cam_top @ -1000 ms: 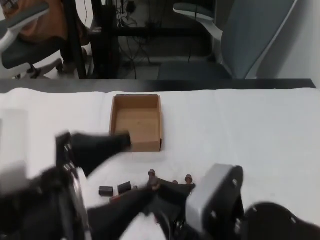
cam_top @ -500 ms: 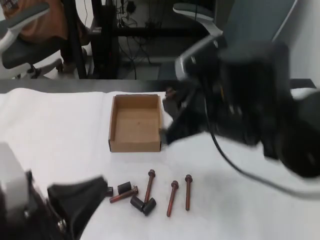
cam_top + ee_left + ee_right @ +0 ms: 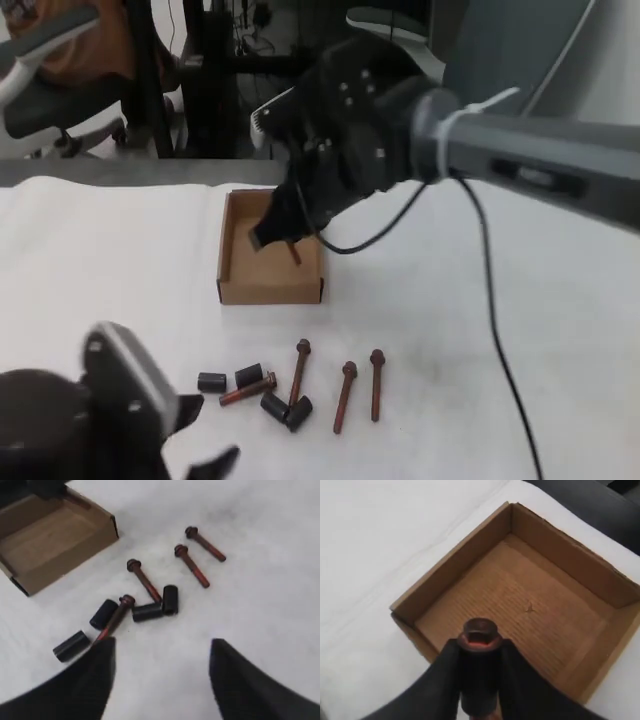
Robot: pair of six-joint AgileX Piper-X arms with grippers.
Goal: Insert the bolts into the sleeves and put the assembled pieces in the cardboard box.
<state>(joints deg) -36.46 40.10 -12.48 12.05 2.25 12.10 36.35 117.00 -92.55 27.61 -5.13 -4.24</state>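
The right gripper (image 3: 480, 652) is clamping an assembled piece (image 3: 480, 631), a dark sleeve with a copper-coloured bolt head poking from its top. It is hanging above the cardboard box (image 3: 451, 564), with the bolt's shank pointing down into the box's open top. In the right wrist view the piece is sitting close over one wall of the box, not over its middle.

The left gripper (image 3: 161, 652) is hovering with its fingers spread apart and nothing between them. It is on the far side of the loose parts from the box. Four loose bolts (image 3: 191, 566) and four loose sleeves (image 3: 147, 612) are lying on the white cloth (image 3: 520, 300) near the box's front wall. Two of the sleeves are touching end to side beside one bolt.

The fingers seem to be squeezing the sleeve only, so the bolt may be resting just by its head, and tilting the wrist could let it slide out. Letting go from this height could make the piece bounce, or clip the nearby wall and tumble onto the cloth. If the left gripper comes down carelessly, it could nudge the round sleeves and send them rolling away from the box.
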